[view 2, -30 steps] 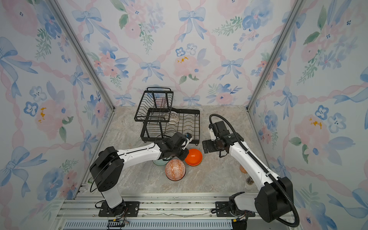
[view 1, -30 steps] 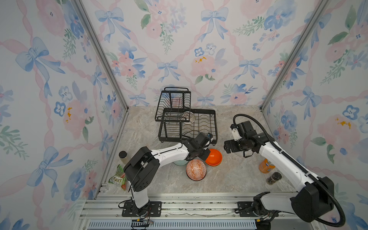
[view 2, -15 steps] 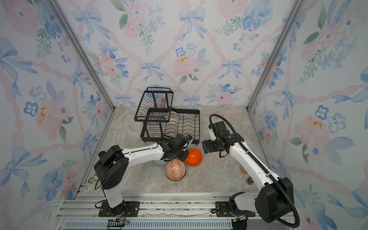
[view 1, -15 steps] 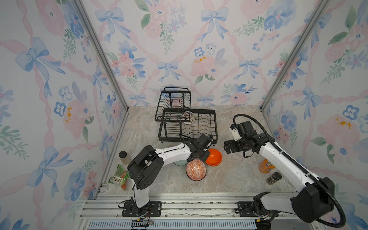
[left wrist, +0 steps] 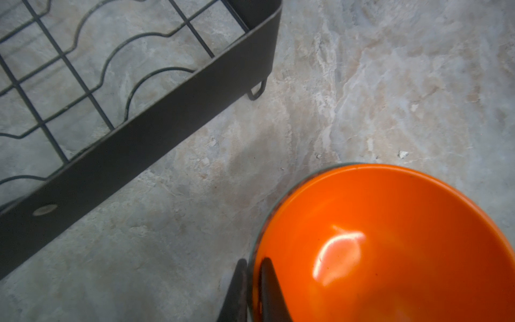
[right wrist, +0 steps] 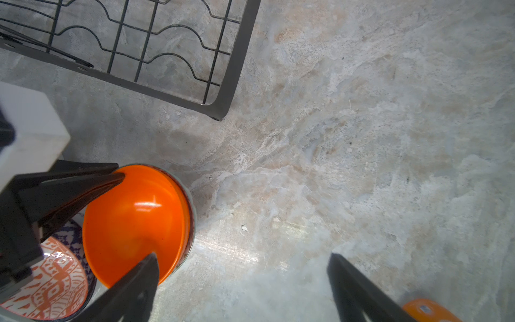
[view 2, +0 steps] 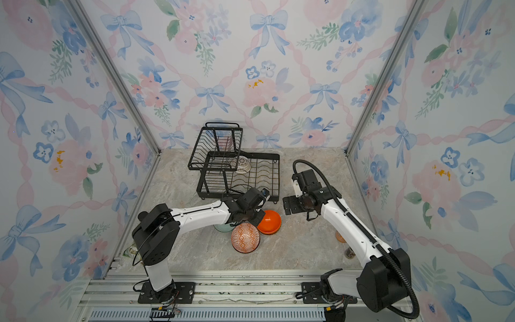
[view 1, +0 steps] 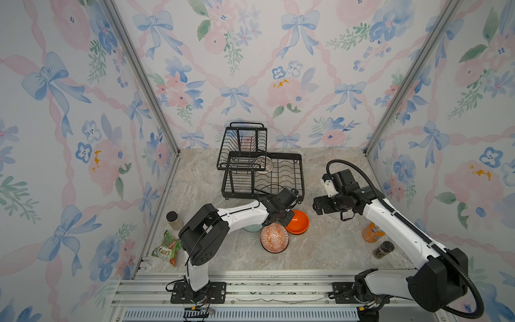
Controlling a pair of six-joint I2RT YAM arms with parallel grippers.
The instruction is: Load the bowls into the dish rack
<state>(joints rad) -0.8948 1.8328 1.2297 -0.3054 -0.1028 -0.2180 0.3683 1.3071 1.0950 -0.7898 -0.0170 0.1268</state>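
1. Since a second ago the left end effector (left wrist: 252,263) has narrowed onto the plain orange bowl (left wrist: 390,245) — its two fingers now pinch the rim, one inside, one outside.
2. Its arm reaches low over the worktop (view 1: 334,251); the right end effector (view 1: 317,205) hangs spread wide near the bowl, holding nothing.
3. The dish rack (view 1: 299,172) corner stands close to the bowl but apart; bare worktop lies to the right.
4. A white-black patterned bowl (view 1: 264,164) sits in the rack; the orange-white patterned bowl (view 1: 274,238) lies just beside the orange one.
5. The orange can (view 1: 372,232) carries a label — too small to read.
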